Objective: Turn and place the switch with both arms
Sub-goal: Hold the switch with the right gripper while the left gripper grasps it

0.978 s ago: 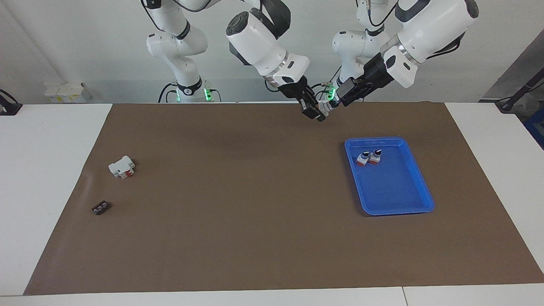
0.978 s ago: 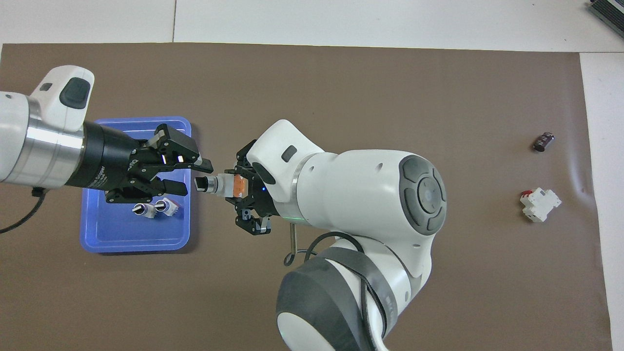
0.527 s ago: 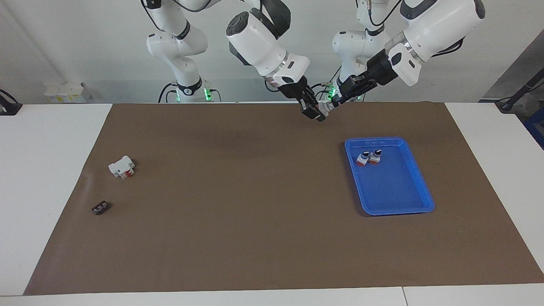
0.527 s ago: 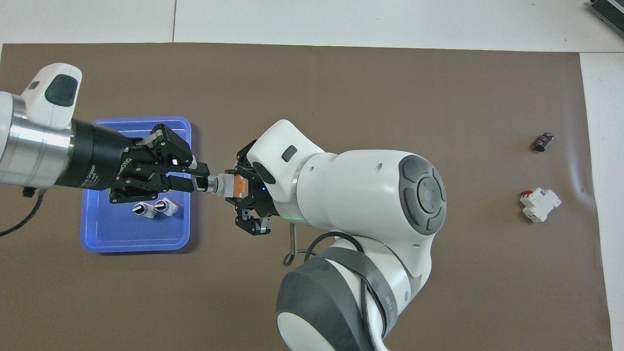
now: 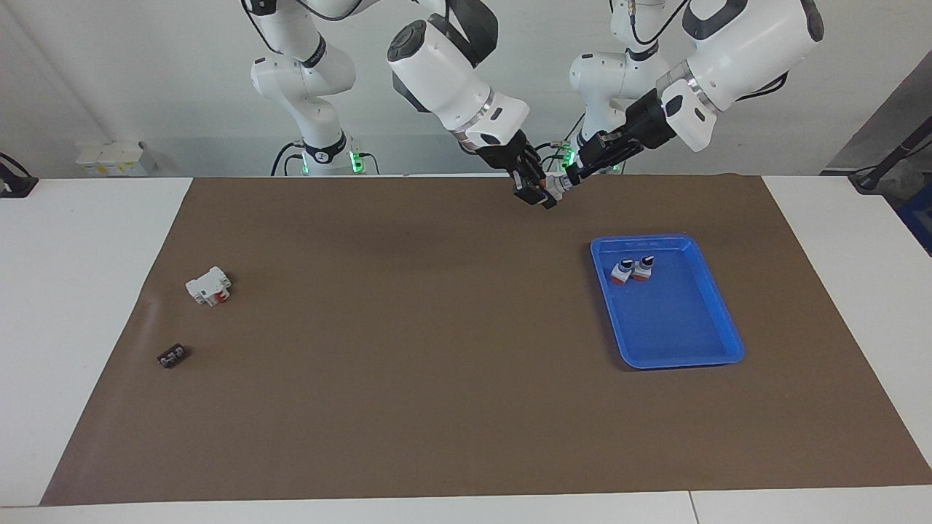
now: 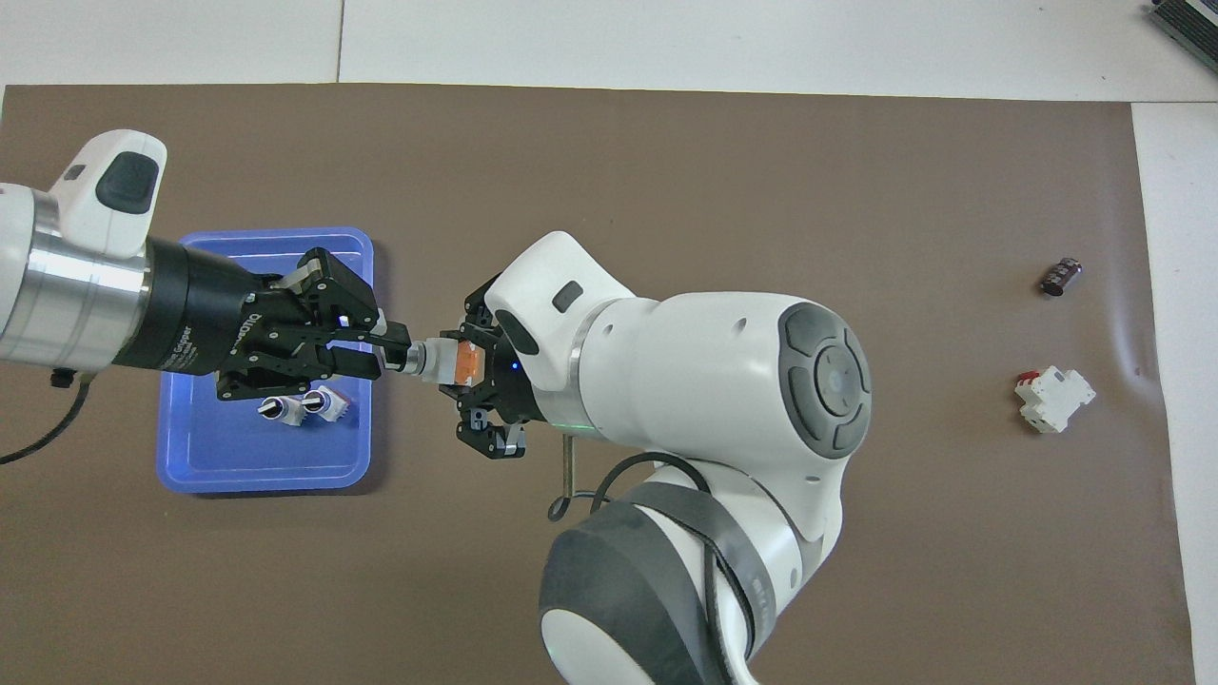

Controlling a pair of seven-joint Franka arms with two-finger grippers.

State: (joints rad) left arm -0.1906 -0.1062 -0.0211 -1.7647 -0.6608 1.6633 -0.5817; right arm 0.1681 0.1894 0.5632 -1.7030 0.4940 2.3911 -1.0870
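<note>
The switch (image 6: pixel 440 359), white with an orange end block and a silver collar, is held in the air between both grippers, over the brown mat beside the blue tray; it also shows in the facing view (image 5: pixel 555 186). My right gripper (image 6: pixel 468 365) (image 5: pixel 536 192) is shut on its white and orange body. My left gripper (image 6: pixel 384 348) (image 5: pixel 572 175) comes in over the tray and is closing on the black knob end, which its fingers hide.
A blue tray (image 5: pixel 677 342) (image 6: pixel 257 461) toward the left arm's end holds two more switches (image 5: pixel 632 270) (image 6: pixel 301 406). A white-and-red block (image 5: pixel 209 285) (image 6: pixel 1053 400) and a small black piece (image 5: pixel 172 356) (image 6: pixel 1061 277) lie toward the right arm's end.
My left gripper, open and just short of the knob a second ago, moved onto it and is closing on it. The right gripper has kept hold of the switch in place.
</note>
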